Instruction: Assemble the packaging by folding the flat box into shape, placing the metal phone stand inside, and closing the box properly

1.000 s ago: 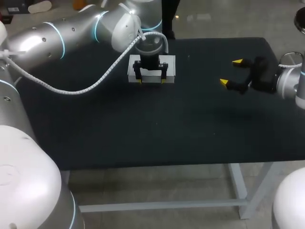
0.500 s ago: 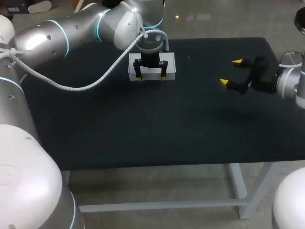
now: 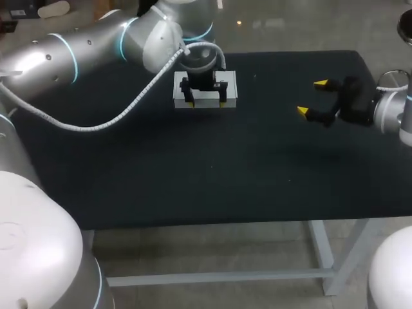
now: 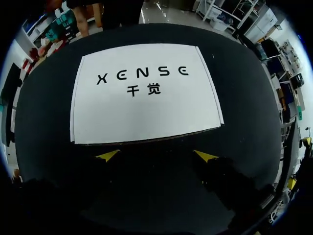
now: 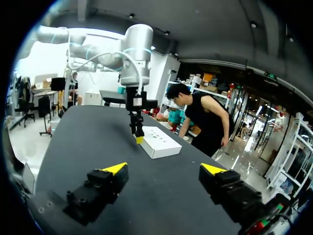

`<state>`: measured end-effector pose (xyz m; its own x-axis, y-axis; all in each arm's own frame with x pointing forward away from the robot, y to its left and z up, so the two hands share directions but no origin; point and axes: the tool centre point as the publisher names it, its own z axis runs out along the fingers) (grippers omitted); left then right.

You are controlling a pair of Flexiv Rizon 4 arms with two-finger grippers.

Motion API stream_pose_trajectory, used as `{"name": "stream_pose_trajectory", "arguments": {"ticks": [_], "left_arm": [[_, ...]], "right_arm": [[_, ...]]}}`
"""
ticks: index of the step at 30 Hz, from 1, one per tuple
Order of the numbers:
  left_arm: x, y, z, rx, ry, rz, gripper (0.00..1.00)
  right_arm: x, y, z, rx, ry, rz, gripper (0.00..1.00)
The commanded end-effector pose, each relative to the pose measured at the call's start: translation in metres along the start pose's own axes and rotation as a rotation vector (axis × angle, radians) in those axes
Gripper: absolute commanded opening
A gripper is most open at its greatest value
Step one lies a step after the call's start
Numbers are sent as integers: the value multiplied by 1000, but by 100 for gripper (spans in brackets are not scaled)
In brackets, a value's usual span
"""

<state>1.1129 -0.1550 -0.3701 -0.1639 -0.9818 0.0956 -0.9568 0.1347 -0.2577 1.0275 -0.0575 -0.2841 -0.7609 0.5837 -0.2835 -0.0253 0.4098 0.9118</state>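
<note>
Left claw (image 3: 206,103) still in about the same place — box (image 3: 230,89) half hidden beneath

Your one obstacle on the table (image 3: 193,174) is the white box (image 3: 206,91), lying flat at the far middle. Your left arm comes in over the far left corner, its white cable (image 3: 116,119) drooping above the left side. The left tool (image 3: 205,103) hangs over the box's near edge, fingers spread. Your right tool (image 3: 310,98) sits open at the far right, well apart from the box, with a wide stretch of black table between them. The near half gives you passage left to right.
</note>
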Motion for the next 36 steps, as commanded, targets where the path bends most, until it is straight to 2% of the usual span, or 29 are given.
{"name": "stream_pose_trajectory", "arguments": {"ticks": [1,13,16,18,20,21,23,25,36], "left_arm": [[-19,35,-33,155,66,47,100],[-29,70,-70,290,176,197,100],[-34,71,-76,316,223,244,100],[-36,74,-80,335,263,311,100],[-38,76,-84,365,258,349,100],[-39,78,-86,378,287,380,100],[-40,79,-88,401,279,393,100],[-42,80,-90,410,318,426,100],[-47,83,-108,429,405,505,100]], "right_arm": [[0,-2,0,-9,0,-1,100],[0,-2,0,-9,0,-1,100],[0,-2,0,-9,0,-1,100],[0,-2,0,-9,0,-1,100],[0,-2,0,-9,0,-1,100],[0,-2,0,-9,0,-1,100],[0,-2,0,-9,0,-1,100],[0,-2,0,-9,0,-1,100],[0,-2,0,-9,0,-1,100]]}}
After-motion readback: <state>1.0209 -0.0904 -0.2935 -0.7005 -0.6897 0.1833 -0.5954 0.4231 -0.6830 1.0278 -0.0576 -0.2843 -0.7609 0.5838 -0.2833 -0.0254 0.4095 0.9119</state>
